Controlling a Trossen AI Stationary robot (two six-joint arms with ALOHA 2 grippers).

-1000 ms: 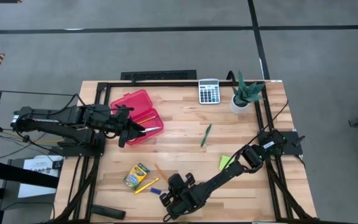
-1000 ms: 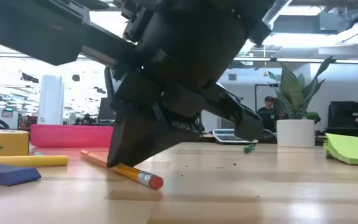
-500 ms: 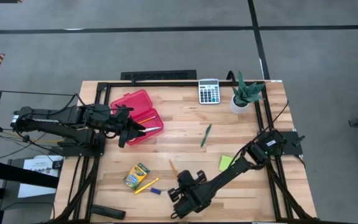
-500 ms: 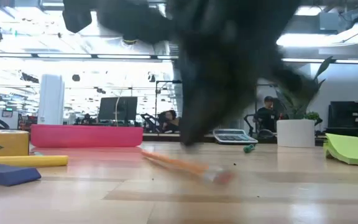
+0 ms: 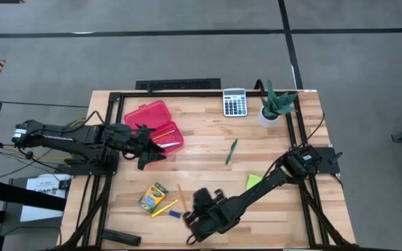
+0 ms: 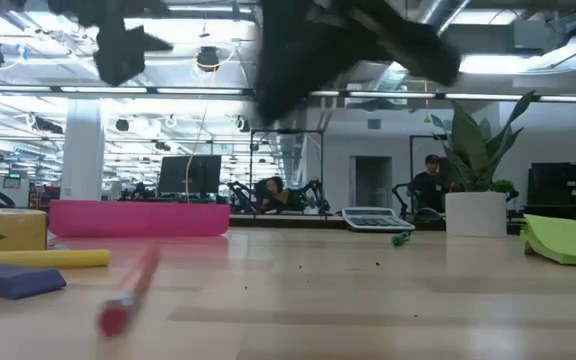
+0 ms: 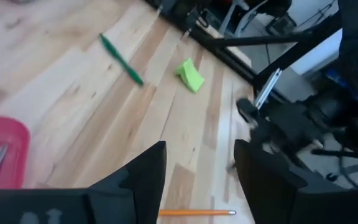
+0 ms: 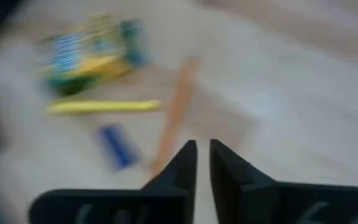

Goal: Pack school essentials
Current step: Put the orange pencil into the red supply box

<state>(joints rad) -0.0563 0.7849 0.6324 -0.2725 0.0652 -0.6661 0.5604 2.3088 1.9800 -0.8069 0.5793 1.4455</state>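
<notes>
An orange pencil [image 5: 182, 196] lies flat on the wood near the front, beside the blue eraser [image 5: 175, 215], yellow marker [image 5: 165, 208] and crayon box [image 5: 153, 196]. My right gripper [image 5: 188, 222] hovers just above the pencil's near end [image 8: 157, 163], slightly open, touching nothing. The green pen [image 5: 231, 150] and lime sticky pad [image 5: 254, 182] lie farther right. My left gripper [image 5: 152, 150] is open at the near edge of the open red case [image 5: 155, 125], which holds the scissors [image 5: 170, 144] and another pencil [image 5: 163, 132].
A grey calculator [image 5: 234, 102] and a potted plant [image 5: 276, 104] stand at the far right edge. A black frame [image 5: 117, 94] borders the table. Bare wood lies between the case and the green pen [image 7: 120, 59].
My right gripper has risen off the table near the front edge. The loose orange pencil was swept along the wood and turned about; it now lies closer to the eraser and marker. My left gripper has shifted slightly toward the near edge beside the case.
</notes>
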